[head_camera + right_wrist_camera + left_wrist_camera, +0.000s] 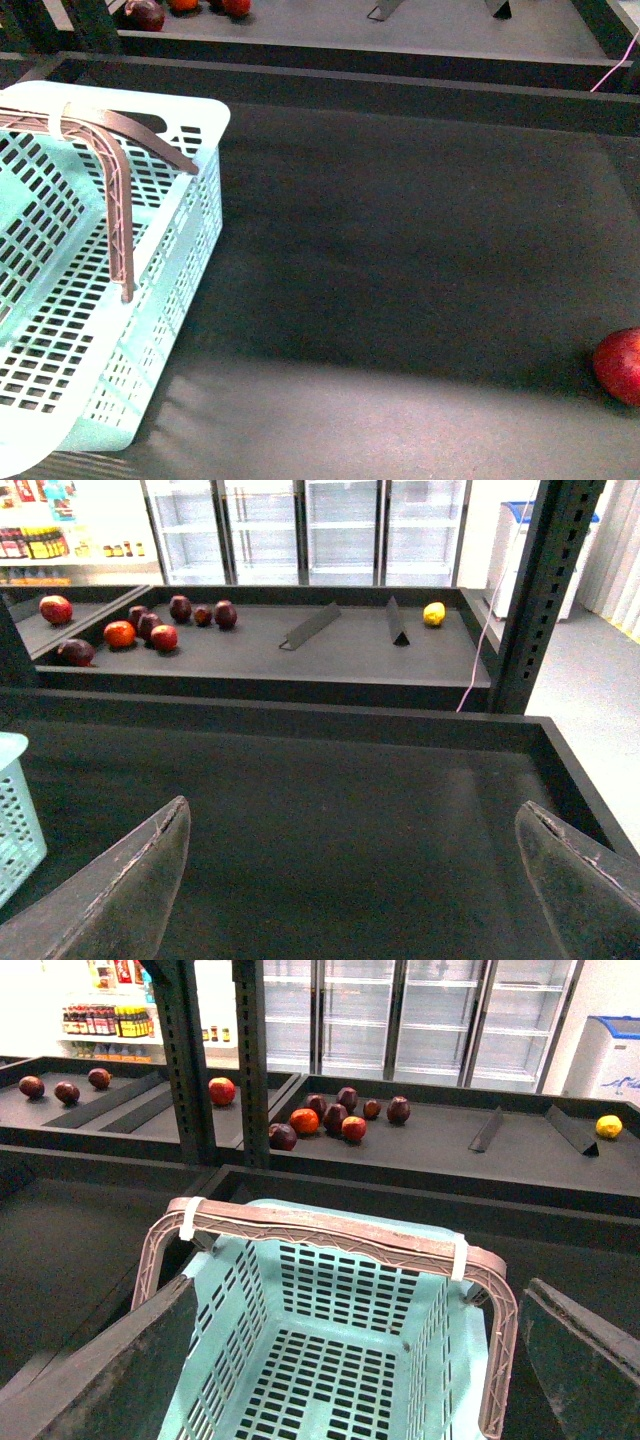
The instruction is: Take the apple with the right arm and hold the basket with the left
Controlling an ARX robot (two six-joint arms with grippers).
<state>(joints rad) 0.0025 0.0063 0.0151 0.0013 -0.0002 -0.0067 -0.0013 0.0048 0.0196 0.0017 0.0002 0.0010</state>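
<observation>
Big dark grey matte shelf deck fills most of the front view, with no arm showing in it. The large pale mint-aqua slotted plastic shopping basket sits on the deck at its left side, upright and open-topped, and looks empty inside as far as the left wrist view shows. Its two brownish-mauve ribbed handles are folded up together over the opening, bound by a white tie near one end and a second tie near the other. The left gripper hangs above those handles with its dark fingers spread wide, one on each side of the basket, and no contact is visible, so the hold is not yet made. The right gripper is also spread wide with nothing between its fingers. It is over bare deck, with only a corner of the basket at the edge of its view and no task fruit in sight. The small round glossy red apple lies on the deck at the far right edge of the front view, partly cut off and well apart from the basket. On the shelf behind lie a dark purple-red fruit and small orange-red fruits, not the target. Judged progress: nothing is done. The left has to close on the handles, and the right has to find, reach and grasp the apple.
</observation>
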